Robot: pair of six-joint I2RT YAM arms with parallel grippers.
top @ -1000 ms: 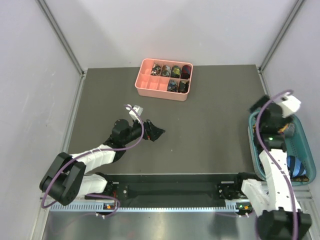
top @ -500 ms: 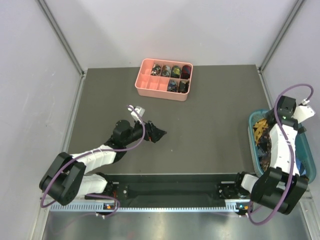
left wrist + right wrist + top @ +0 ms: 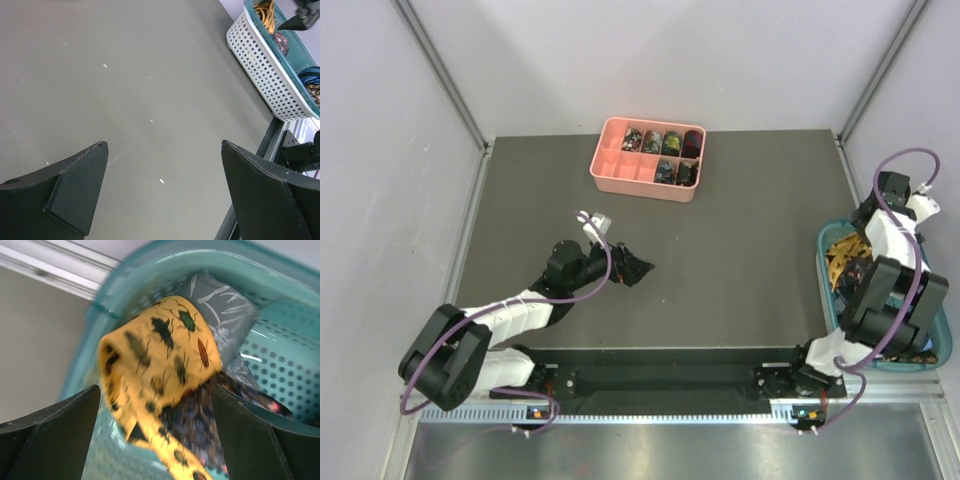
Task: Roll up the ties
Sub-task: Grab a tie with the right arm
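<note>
Loose ties lie heaped in the teal basket [image 3: 825,290] at the table's right edge. In the right wrist view a golden-yellow tie [image 3: 160,355] with dark insect marks lies on top of a dark floral tie [image 3: 220,425] and a grey one [image 3: 220,305]. My right gripper [image 3: 156,390] hangs open just over them, one finger on each side of the yellow tie, and the view is blurred. From above, the right gripper [image 3: 857,238] is over the basket's far end. My left gripper [image 3: 635,268] is open low over bare table, with nothing between its fingers [image 3: 85,175].
A pink compartment tray [image 3: 620,175] at the back middle holds several rolled ties [image 3: 665,143] in its right compartments. The left wrist view shows the white perforated basket wall [image 3: 265,65] and the table's near rail [image 3: 275,135]. Grey walls enclose the table.
My right arm has come down over the basket, its wrist now at the basket's far end with the gripper pointing down at the ties. The left arm has not moved.
</note>
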